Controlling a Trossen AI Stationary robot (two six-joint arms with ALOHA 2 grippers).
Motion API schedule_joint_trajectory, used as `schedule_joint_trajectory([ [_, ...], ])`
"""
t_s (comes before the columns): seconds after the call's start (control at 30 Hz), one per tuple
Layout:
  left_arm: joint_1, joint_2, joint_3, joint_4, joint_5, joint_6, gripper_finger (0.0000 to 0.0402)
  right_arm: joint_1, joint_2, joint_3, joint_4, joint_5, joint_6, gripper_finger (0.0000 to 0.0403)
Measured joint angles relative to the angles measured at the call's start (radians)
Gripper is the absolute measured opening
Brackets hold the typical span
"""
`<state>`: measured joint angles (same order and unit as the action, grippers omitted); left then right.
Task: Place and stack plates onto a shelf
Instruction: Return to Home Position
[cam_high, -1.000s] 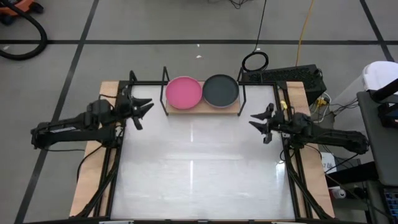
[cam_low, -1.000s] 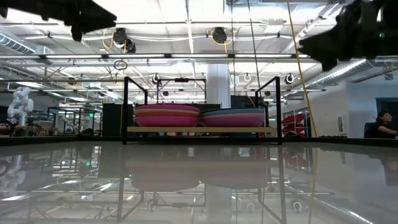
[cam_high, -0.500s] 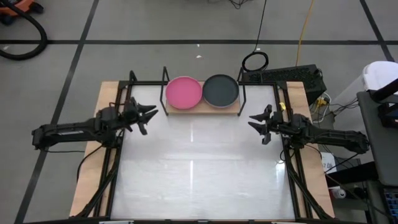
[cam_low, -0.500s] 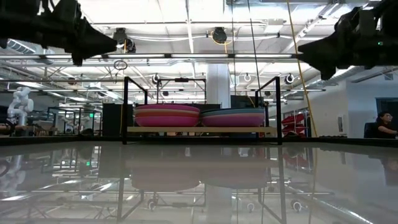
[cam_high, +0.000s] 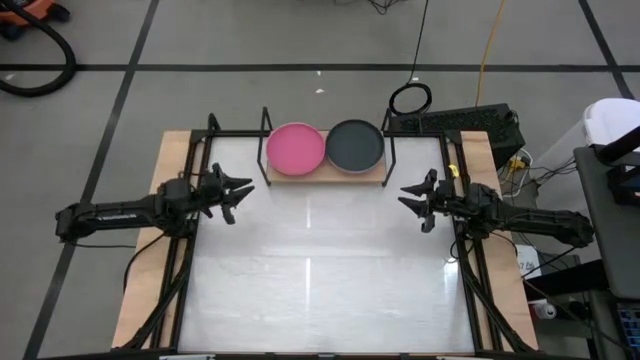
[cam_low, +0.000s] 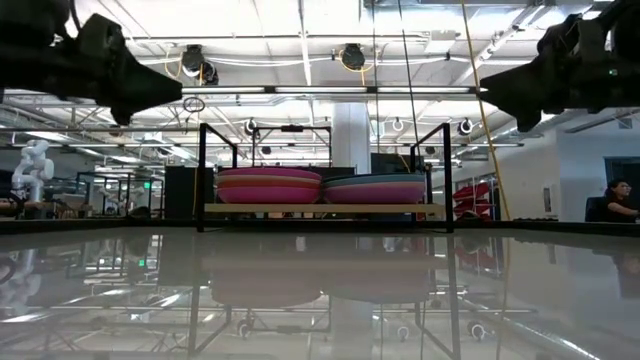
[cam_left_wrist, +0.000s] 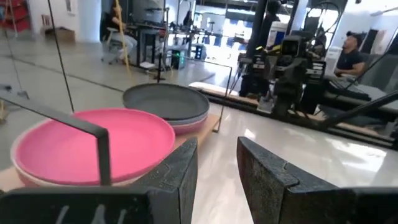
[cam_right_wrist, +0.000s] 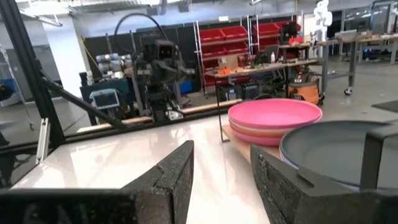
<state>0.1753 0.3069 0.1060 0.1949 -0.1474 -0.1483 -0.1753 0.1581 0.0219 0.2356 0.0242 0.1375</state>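
We judged the stacking done: the pink-topped stack (cam_high: 296, 148) and black-topped stack (cam_high: 355, 145) sat side by side on the far shelf (cam_high: 325, 177). The left claw (cam_high: 242, 192) and right claw (cam_high: 405, 195) hung released, empty, over the table (cam_high: 320, 280).

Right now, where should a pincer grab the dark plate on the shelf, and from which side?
Probably its raised rim at the table-facing edge, with the right pincer coming level from the front. The dark plate lies flat and topmost; the pink plate and a frame post block the sides.
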Motion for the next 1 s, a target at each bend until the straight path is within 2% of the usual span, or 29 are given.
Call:
schedule_joint_trajectory([
  [0.13, 0.000, -0.096, 0.004, -0.114, -0.012, 0.076, 0.0117, 0.000, 0.000, 0.000, -0.011, 0.000, 0.000, 0.0139],
  [0.23, 0.001, -0.178, 0.003, -0.191, -0.029, 0.075, 0.0117, 0.000, 0.000, 0.000, -0.012, 0.000, 0.000, 0.0139],
  [0.43, 0.001, -0.306, -0.086, -0.187, -0.028, 0.057, 0.0117, 0.000, 0.000, -0.001, -0.017, 0.000, 0.000, 0.0139],
  [0.6, 0.001, -0.282, -0.096, -0.140, -0.011, 0.068, 0.0105, 0.000, 0.000, -0.001, -0.018, 0.000, 0.000, 0.0139],
  [0.8, 0.001, -0.282, -0.095, -0.159, -0.001, 0.067, 0.0013, 0.000, 0.000, -0.002, -0.024, 0.000, -0.024, 0.0139],
  [1.0, 0.002, -0.282, -0.095, -0.160, -0.007, 0.039, 0.0004, 0.000, 0.000, -0.002, -0.024, 0.001, -0.053, 0.0139],
])
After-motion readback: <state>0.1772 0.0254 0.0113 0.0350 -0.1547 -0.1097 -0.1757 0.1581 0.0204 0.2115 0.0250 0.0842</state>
